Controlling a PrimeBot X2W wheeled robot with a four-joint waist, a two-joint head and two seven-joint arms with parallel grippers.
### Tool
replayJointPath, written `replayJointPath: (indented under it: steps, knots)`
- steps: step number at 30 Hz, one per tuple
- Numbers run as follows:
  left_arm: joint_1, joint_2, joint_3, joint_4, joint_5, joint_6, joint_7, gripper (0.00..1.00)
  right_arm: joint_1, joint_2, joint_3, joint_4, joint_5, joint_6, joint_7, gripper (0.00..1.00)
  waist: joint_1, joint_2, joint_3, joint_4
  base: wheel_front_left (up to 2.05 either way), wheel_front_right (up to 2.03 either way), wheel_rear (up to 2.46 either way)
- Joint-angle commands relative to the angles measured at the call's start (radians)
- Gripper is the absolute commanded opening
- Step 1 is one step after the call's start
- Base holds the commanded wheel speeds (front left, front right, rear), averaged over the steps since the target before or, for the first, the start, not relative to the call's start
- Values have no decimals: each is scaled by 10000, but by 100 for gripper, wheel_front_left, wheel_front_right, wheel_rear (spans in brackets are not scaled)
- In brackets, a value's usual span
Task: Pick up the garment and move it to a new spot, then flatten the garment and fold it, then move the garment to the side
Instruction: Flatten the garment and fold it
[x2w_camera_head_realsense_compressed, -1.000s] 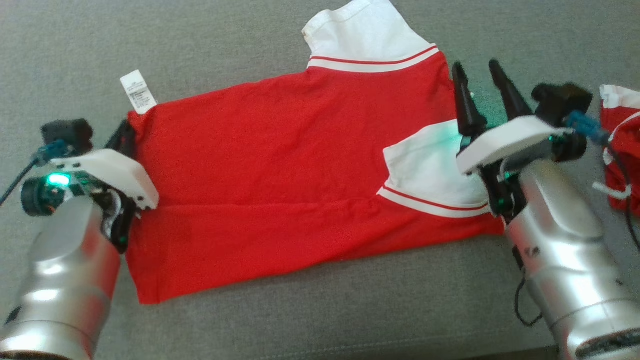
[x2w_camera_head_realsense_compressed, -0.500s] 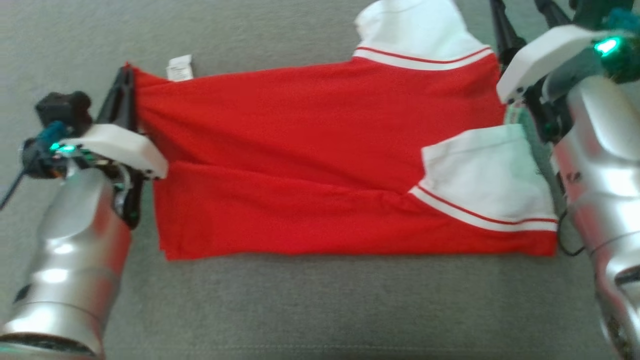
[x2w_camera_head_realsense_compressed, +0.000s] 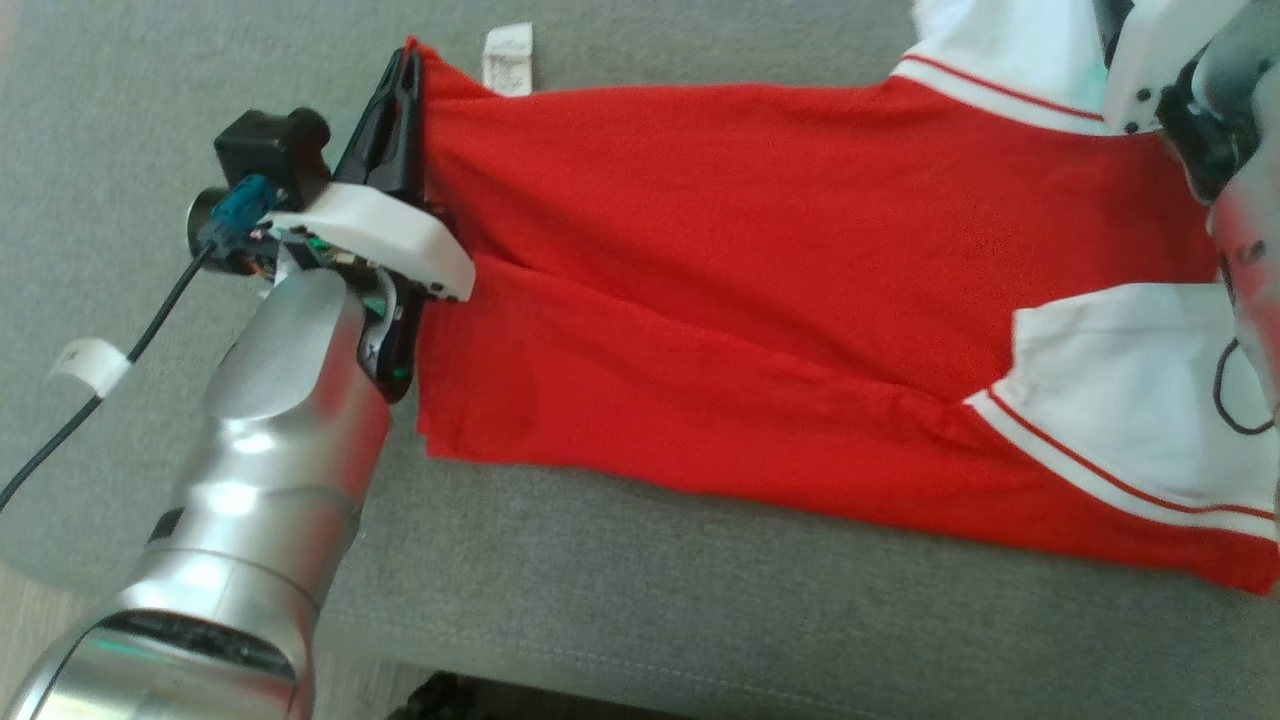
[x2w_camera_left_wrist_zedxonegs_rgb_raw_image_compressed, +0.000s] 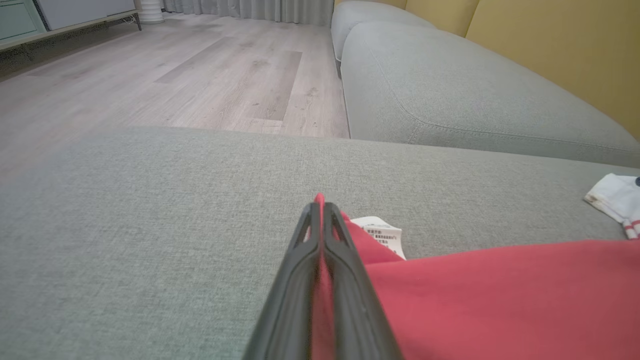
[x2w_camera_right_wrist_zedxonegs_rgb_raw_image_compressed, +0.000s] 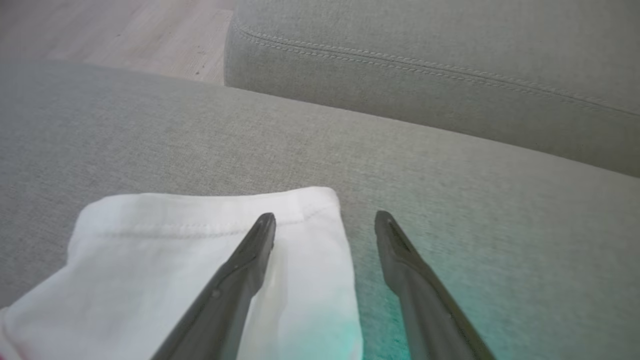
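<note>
A red T-shirt (x2w_camera_head_realsense_compressed: 760, 290) with white sleeves lies spread across the grey sofa seat (x2w_camera_head_realsense_compressed: 700, 600). My left gripper (x2w_camera_head_realsense_compressed: 404, 75) is shut on the shirt's far hem corner (x2w_camera_left_wrist_zedxonegs_rgb_raw_image_compressed: 320, 200), beside the white care label (x2w_camera_head_realsense_compressed: 507, 58) (x2w_camera_left_wrist_zedxonegs_rgb_raw_image_compressed: 380, 235). In the left wrist view red cloth runs between the closed fingers (x2w_camera_left_wrist_zedxonegs_rgb_raw_image_compressed: 300, 260). My right gripper (x2w_camera_right_wrist_zedxonegs_rgb_raw_image_compressed: 325, 220) is open above the far white sleeve (x2w_camera_right_wrist_zedxonegs_rgb_raw_image_compressed: 200, 260), one finger over the cloth and one over bare cushion. In the head view only the right wrist housing (x2w_camera_head_realsense_compressed: 1160, 70) is in view at the top right.
A second grey cushion (x2w_camera_left_wrist_zedxonegs_rgb_raw_image_compressed: 475, 85) adjoins the seat, with a yellow backrest (x2w_camera_left_wrist_zedxonegs_rgb_raw_image_compressed: 560, 45) behind it. Wood floor (x2w_camera_left_wrist_zedxonegs_rgb_raw_image_compressed: 150, 75) lies past the seat's edge. A black cable with a white tag (x2w_camera_head_realsense_compressed: 85, 365) trails from my left wrist.
The head camera has swung, shifting the whole scene right. My left gripper has pulled the hem corner farther away and taut; the right gripper has travelled to the far sleeve.
</note>
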Motion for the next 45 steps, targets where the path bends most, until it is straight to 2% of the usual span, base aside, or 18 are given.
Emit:
replayJointPath:
  steps: [1,3,4,5,11,13,17,21,24,31,34,35,40,41,42,43,44,45]
  knots:
    - [-390,292,264,-310,73,-2,-92,0,-274,185,18,-153,-89,33,20,100,-2,0,314,281,0,0,0]
    - [-394,226,285,-387,125,-21,-92,0,-341,281,-41,6,-133,33,118,100,-2,0,401,330,0,0,0]
    - [-393,207,301,-413,153,-29,-93,0,-375,329,-25,47,-189,33,111,76,-2,0,440,332,0,0,0]
    - [-391,197,330,-439,180,-35,-93,0,-422,340,-18,46,-252,33,-35,2,-2,0,467,322,0,0,0]
    - [-254,312,832,-782,348,44,-94,0,-675,184,-481,-111,-755,33,-1898,0,-2,0,377,55,0,0,0]
    - [-203,351,962,-862,379,93,-94,0,-690,196,-587,-113,-836,33,-2196,0,-2,0,325,-30,0,0,0]
    - [58,581,1513,-1240,582,299,-94,0,-704,360,-1023,-276,-991,33,-3572,0,-2,0,92,-467,0,0,0]
    - [450,764,2103,-1628,811,455,-94,0,-422,664,-1172,-611,-895,33,-4112,0,-2,0,-162,-1000,0,0,0]
    - [879,948,2565,-1928,1059,599,-94,0,83,1037,-1214,-1110,-318,33,-4203,0,-2,0,-390,-1500,0,0,0]
    - [2416,1087,3729,-2959,1760,811,-95,0,2797,1256,-345,-4060,1696,33,-4218,0,-2,0,-1187,-2448,0,0,0]
    - [3307,956,4206,-3409,2073,866,-95,0,4293,1134,252,-5153,2676,33,-4219,0,-2,0,-1598,-2712,0,0,0]
    - [3910,801,4531,-3571,2201,863,-95,0,5256,1062,624,-5698,3307,33,-4220,0,-2,0,-1854,-2813,0,0,0]
    - [5202,347,5041,-3696,2500,762,-95,0,7146,866,1123,-6398,4338,33,-4197,0,-2,0,-2378,-2934,0,0,0]
    - [5369,285,5139,-3709,2554,746,-95,4,7403,851,1188,-6431,4419,33,-4144,0,-2,0,-2444,-2946,0,0,0]
    - [5524,221,5206,-3697,2630,750,-95,32,7622,840,1249,-6438,4455,33,-4106,0,-2,0,-2530,-2946,0,0,0]
    - [5666,155,5236,-3679,2717,745,-95,80,7810,850,1296,-6460,4468,33,-4100,0,-2,0,-2605,-2937,0,0,0]
    - [5795,96,5247,-3639,2786,709,-95,99,7984,897,1280,-6460,4511,33,-4103,0,-2,0,-2700,-2929,0,0,0]
    - [5918,46,5277,-3608,2849,706,-95,100,8146,954,1243,-6415,4537,33,-4086,29,-2,0,-2783,-2920,0,0,0]
